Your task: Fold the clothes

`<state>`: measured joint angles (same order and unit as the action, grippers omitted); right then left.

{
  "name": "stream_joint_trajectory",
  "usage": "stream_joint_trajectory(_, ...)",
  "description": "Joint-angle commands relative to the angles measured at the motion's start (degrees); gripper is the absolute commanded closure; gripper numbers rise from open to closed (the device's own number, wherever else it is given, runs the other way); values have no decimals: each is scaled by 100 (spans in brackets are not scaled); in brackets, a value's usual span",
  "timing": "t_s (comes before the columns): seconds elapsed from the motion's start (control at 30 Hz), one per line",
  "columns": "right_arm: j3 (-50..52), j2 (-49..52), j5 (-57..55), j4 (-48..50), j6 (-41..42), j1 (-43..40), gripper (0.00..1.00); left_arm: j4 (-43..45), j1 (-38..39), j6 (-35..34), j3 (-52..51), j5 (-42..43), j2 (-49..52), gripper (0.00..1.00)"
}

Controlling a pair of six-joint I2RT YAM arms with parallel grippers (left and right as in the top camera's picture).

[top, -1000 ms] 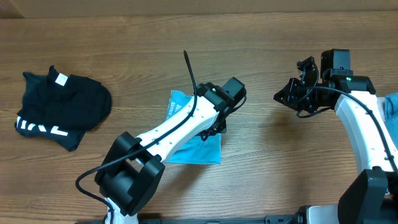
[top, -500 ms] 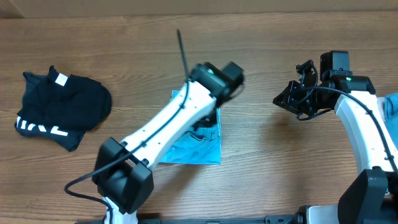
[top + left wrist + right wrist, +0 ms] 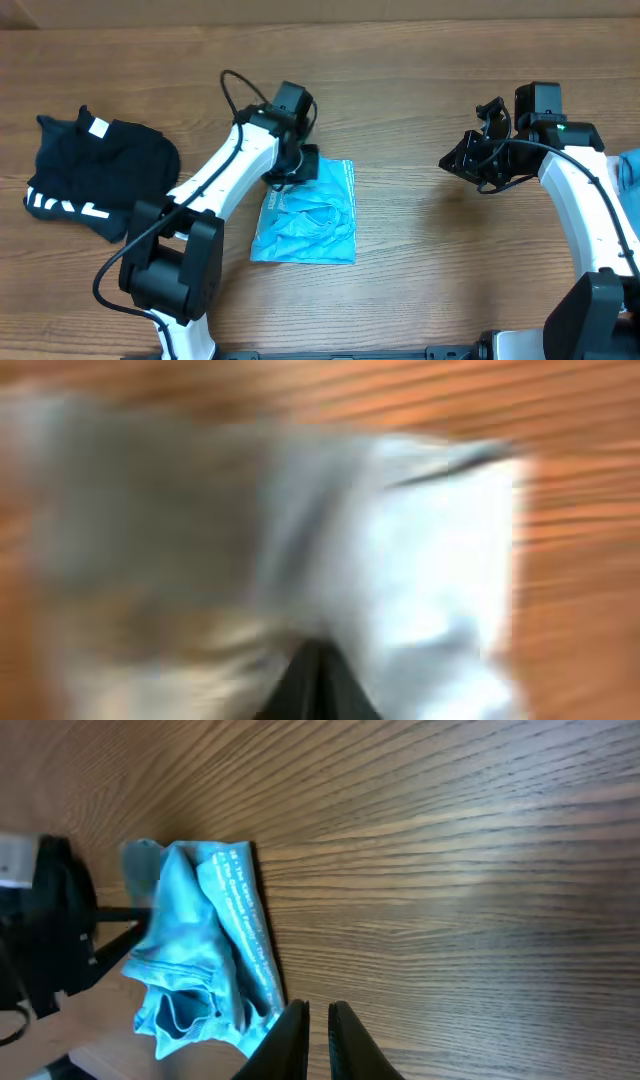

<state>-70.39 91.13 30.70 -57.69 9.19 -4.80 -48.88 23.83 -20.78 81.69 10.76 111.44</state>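
My left end effector (image 3: 291,172) sits at the far left corner of the light-blue T-shirt (image 3: 308,215), a little above the desk (image 3: 420,260). Its fingers are pressed fully together. The left wrist view is badly blurred: I make out only the dark fingertips (image 3: 315,678) meeting at the bottom edge, with pale blue cloth spread just past them. I cannot tell whether any fabric is caught between them.

From that end effector the T-shirt runs off to its right and back toward the arm bases. It is a compact folded rectangle lying flat, with a rumpled, creased top layer. The black garment (image 3: 95,175) with white lettering lies well apart on the left end effector's left, bunched in a loose heap.

My right end effector (image 3: 460,160) hangs over bare wood, well apart from the T-shirt, which lies off to its left. In the right wrist view its fingertips (image 3: 292,1032) stand almost together with only a thin slit between them, and nothing is in it. That view shows a line of small white print along one folded edge of the T-shirt. A scrap of blue cloth (image 3: 630,170) shows at the desk's edge, on the right end effector's right.
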Motion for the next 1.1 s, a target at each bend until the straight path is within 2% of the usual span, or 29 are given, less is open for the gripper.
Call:
stream_joint_trajectory(0.0, -90, -81, 39, 13, -9, -4, 88, 743, 369, -59, -2, 1246, -17, 96)
stream_joint_trajectory(0.07, -90, -81, 39, 31, -9, -4, 88, 1239, 437, -236, 57, 1633, -17, 96)
stream_joint_trajectory(0.1, -90, -81, 42, 20, -9, -4, 88, 1016, 417, -236, 214, 1497, -24, 96)
stream_joint_trajectory(0.17, -90, -81, 39, -35, -13, -4, 88, -9, 225, -238, 732, 695, -35, 96)
stream_joint_trajectory(0.23, -90, -81, 39, -74, -31, -4, 88, -1126, -44, -243, 1147, 236, -87, 96)
stream_joint_trajectory(0.3, -90, -81, 20, -72, -31, -4, 88, -2083, -326, -214, 1147, -245, -111, 96)
stream_joint_trajectory(0.37, -90, -81, 20, -74, -52, -4, 88, -2365, -435, -166, 872, -570, -111, 96)
stream_joint_trajectory(0.57, -90, -81, 17, -74, -55, -4, 88, -1080, -431, -90, -258, -426, -109, 96)
stream_joint_trajectory(0.63, -90, -81, 17, -72, -55, -4, 88, -780, -391, -72, -358, 236, -109, 96)
stream_joint_trajectory(0.7, -90, -81, 17, -57, -55, -4, 88, -24, -262, -2, -339, 1445, -111, 96)
stream_joint_trajectory(0.73, -90, -81, 20, -55, -55, -4, 88, 304, -201, -48, -339, 1744, -111, 96)
stream_joint_trajectory(0.9, -90, -81, 17, -50, -55, -4, 88, 1659, -7, -398, -306, 2341, -111, 96)
stream_joint_trajectory(0.93, -90, -81, 20, -50, -52, -4, 88, 1652, -20, -411, -223, 2396, -111, 96)
stream_joint_trajectory(1.0, -90, -81, 17, -72, -52, -4, 88, 1008, -103, -269, 57, 2100, -111, 96)
stream_joint_trajectory(1.07, -90, -81, 20, -83, -52, -4, 88, -63, -356, -208, 378, 994, -151, 96)
